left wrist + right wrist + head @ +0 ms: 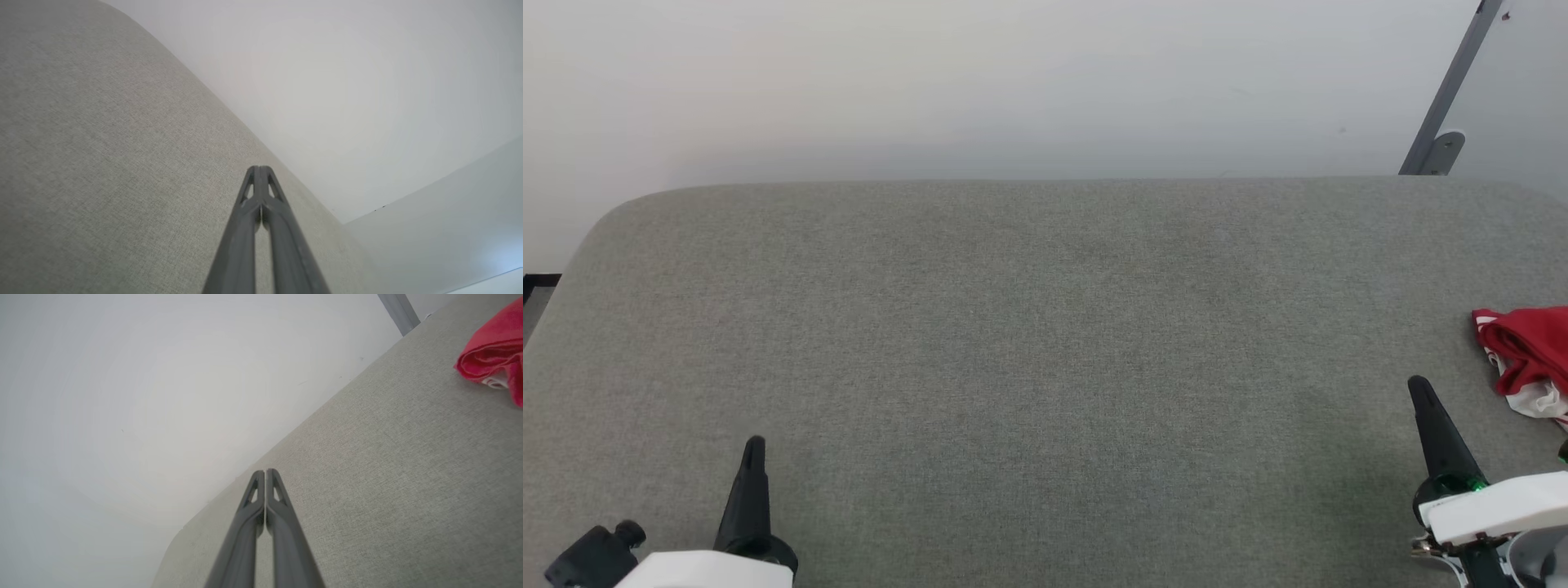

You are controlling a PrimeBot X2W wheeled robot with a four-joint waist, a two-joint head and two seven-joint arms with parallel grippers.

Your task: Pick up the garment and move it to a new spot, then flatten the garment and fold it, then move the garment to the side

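The garment (1529, 357) lies crumpled at the right edge of the grey cushioned surface (1045, 343), red with bits of white, partly cut off by the head view's border. In the right wrist view the garment (492, 357) is a red bunch at the upper right. My right gripper (1419, 384) is shut and empty, just left of and nearer than the garment, its joined fingertips (265, 472) pointing across the fabric. My left gripper (755, 442) is shut and empty at the lower left, far from the garment, and its tips (258, 167) meet over bare fabric.
A pale wall (1013, 82) rises behind the cushion's far edge. A slanted grey metal bar (1445, 98) with a foot plate stands at the back right. The cushion's left corner is rounded, with a dark strip of floor (539, 282) beyond it.
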